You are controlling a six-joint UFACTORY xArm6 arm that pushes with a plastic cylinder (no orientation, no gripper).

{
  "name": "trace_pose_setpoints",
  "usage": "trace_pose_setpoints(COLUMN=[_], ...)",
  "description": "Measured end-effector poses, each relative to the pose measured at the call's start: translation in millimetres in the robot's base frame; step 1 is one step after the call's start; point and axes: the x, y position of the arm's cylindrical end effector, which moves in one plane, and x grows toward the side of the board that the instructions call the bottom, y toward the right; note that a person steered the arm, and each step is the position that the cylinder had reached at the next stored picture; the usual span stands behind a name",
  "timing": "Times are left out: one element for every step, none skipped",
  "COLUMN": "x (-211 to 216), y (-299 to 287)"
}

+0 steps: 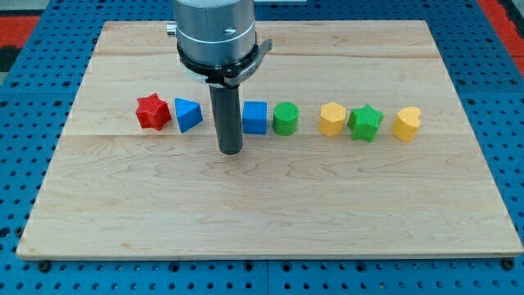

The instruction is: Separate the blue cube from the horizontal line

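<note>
The blue cube (255, 117) sits in a horizontal row of blocks across the middle of the wooden board (270, 213). From the view's left the row holds a red star (152, 111), a blue triangular block (188, 115), the blue cube, a green cylinder (286, 119), a yellow hexagonal block (332, 119), a green star (365, 124) and a yellow heart-shaped block (406, 124). My tip (231, 151) stands in the gap between the blue triangular block and the blue cube, just left of the cube and slightly toward the view's bottom. The rod hides part of the gap.
The arm's grey round body (214, 33) hangs over the board's top middle. The board lies on a blue perforated table (508, 98).
</note>
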Motion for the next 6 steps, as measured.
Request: trace_pose_setpoints(x=[1.6,-2.6,-8.9,-15.7,-37.2,-57.6], y=[-15.7,-24.7,8.1,25.4,25.4,26.3])
